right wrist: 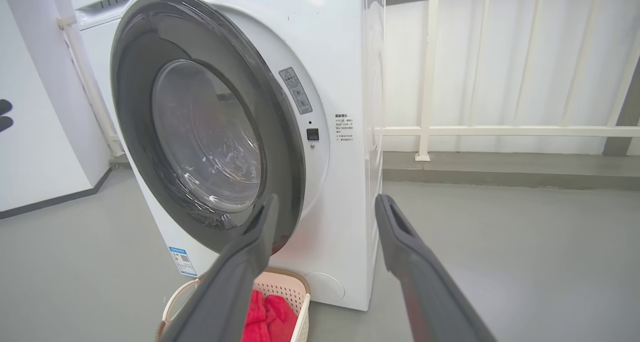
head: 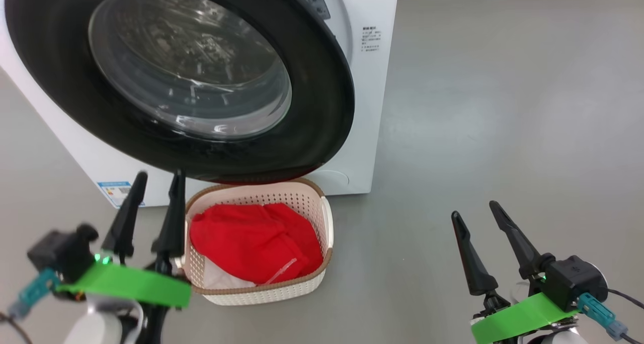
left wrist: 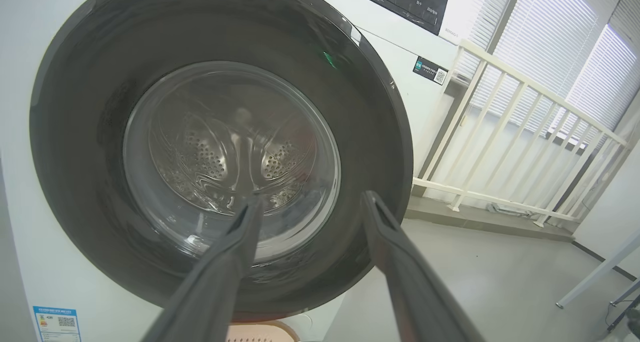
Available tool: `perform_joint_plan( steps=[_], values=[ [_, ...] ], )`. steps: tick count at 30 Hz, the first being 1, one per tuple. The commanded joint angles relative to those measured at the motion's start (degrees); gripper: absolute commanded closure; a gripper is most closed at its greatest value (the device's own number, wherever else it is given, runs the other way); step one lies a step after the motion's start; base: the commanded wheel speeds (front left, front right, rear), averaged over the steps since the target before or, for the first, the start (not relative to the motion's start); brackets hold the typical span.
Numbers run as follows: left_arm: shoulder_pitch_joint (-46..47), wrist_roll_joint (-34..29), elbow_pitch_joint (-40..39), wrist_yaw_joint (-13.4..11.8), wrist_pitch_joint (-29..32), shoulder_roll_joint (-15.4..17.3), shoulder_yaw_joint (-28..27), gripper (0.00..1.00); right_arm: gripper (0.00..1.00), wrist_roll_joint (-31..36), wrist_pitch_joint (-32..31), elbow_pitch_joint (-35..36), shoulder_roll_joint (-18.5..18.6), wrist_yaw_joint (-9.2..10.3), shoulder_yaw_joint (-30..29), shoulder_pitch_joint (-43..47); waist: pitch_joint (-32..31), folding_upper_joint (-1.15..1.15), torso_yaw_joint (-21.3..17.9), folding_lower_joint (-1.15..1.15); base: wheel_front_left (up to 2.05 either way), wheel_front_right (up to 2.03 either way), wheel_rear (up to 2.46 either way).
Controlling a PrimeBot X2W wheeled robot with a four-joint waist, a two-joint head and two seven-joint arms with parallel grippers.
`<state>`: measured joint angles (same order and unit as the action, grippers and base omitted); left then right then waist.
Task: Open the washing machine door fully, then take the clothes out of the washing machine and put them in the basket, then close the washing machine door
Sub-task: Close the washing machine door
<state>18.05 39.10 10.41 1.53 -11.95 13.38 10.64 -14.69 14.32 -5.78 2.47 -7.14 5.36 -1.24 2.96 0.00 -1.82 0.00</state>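
Your washing machine (head: 370, 82) fills the upper left of the head view. Its door (head: 327, 112) stands a little off the front. In the right wrist view the latch slot shows bare beside the rim, so I judge the door unlatched, with the hinge on the left and the free edge to the right. The basket (head: 261, 293) sits on the floor just under the door's lower edge, with the red clothes (head: 251, 238) in it, so closing looks like the step left. Your left hand (head: 160, 175), fingers spread and empty, points straight at the glass and is the nearer one. Your right hand (head: 474, 209), also spread and empty, hangs well off to the right.
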Motion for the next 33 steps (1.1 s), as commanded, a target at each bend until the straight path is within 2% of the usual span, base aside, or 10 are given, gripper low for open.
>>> perform_joint_plan(
  steps=[1, 8, 14, 21, 24, 33],
  values=[
    [-0.76, -1.49, -2.61, -0.95, -0.9, 2.02, -1.92, 0.0, 0.0, -0.26, 0.66, 1.35, 0.41, -0.35, 0.91, -0.67, -0.77, 0.0, 0.09, 0.0, 0.0, 0.0, 0.0],
    [-7.73, -8.7, -8.81, -5.14, -2.54, 3.19, -1.98, 0.0, 0.0, 0.21, 0.66, 1.57, 0.41, -0.35, 0.42, 0.91, -2.04, 0.0, 0.42, 0.0, 0.0, 0.0, 0.0],
    [-12.73, -13.04, -11.66, -7.66, -2.93, 2.71, -2.07, 0.0, 0.0, 0.94, 0.67, 1.97, 0.41, -0.35, -0.27, 2.28, -3.17, 0.0, 0.77, 0.0, 0.0, 0.0, 0.0],
    [-16.39, -17.1, -13.4, -9.03, -3.03, 1.68, -3.45, 0.0, 0.0, 1.96, 0.67, 3.14, 0.41, -0.35, -2.06, 3.6, -3.95, 0.0, 0.79, 0.0, 0.0, 0.0, 0.0],
    [-18.07, -18.21, -14.5, -9.25, -3.03, 0.58, -4.88, 0.0, 0.0, 2.24, 0.67, 3.77, 0.41, -0.35, -2.78, 4.42, -4.25, 0.0, 0.63, 0.0, 0.0, 0.0, 0.0],
    [-21.72, -21.6, -16.24, -6.73, -3.04, -1.36, -7.71, 0.0, 0.0, 2.12, 0.67, 4.96, 0.41, -0.35, -3.85, 5.93, -4.2, 0.0, -0.12, 0.0, 0.0, 0.0, 0.0]
  ],
)
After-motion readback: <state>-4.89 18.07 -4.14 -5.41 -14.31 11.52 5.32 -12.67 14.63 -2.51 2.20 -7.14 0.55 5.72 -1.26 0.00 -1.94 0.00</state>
